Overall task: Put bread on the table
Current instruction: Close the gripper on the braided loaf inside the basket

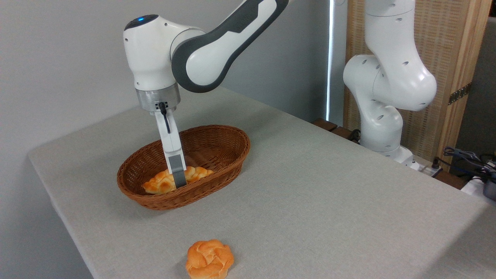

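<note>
The bread (159,183), a braided golden-orange loaf, lies low inside the brown wicker basket (243,155) near its front wall. My gripper (179,181) reaches straight down into the basket at the loaf's middle. I see it edge-on: the near finger (177,166) crosses in front of the loaf and the other finger is hidden behind it. From this angle the jaws' spacing and any grip on the loaf do not show. The table (329,193) has a light grey cloth-like top.
A small round knotted orange bun (209,259) sits on the table near the front edge. The arm's white base (381,128) stands at the table's right far side, with cables (465,159) beyond it. The table's left edge runs close to the basket.
</note>
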Robot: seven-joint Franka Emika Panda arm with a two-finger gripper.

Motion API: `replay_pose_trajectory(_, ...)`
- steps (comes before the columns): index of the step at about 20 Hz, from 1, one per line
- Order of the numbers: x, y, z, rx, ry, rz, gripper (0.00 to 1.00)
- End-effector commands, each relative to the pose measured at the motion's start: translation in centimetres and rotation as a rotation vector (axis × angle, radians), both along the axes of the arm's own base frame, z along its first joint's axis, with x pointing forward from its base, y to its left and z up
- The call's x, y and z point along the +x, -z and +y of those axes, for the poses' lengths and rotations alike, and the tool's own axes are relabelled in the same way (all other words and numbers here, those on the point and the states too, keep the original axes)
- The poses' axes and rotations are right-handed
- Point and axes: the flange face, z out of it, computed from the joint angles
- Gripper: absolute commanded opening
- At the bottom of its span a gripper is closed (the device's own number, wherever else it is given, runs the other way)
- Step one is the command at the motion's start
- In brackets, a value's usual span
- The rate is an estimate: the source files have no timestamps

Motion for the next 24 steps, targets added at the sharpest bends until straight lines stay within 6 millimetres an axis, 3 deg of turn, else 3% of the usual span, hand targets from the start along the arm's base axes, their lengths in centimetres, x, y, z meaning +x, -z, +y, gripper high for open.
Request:
replay_pose_trajectory(1, 0.01, 0.69, -0.1, 0.009, 0.022, 0.001, 0.77)
replay_pose_trajectory(3, 0.01, 0.69, -0.11, 0.007, 0.018, 0.001, 0.43)
replay_pose_trajectory(4, 0.01, 0.69, -0.11, 0.008, 0.019, 0.001, 0.32)
replay_pose_trajectory(5, 0.01, 0.69, -0.11, 0.008, 0.019, 0.001, 0.28)
replay_pose_trajectory(24, 0.04, 0.71, -0.11, 0.008, 0.019, 0.003, 0.2)
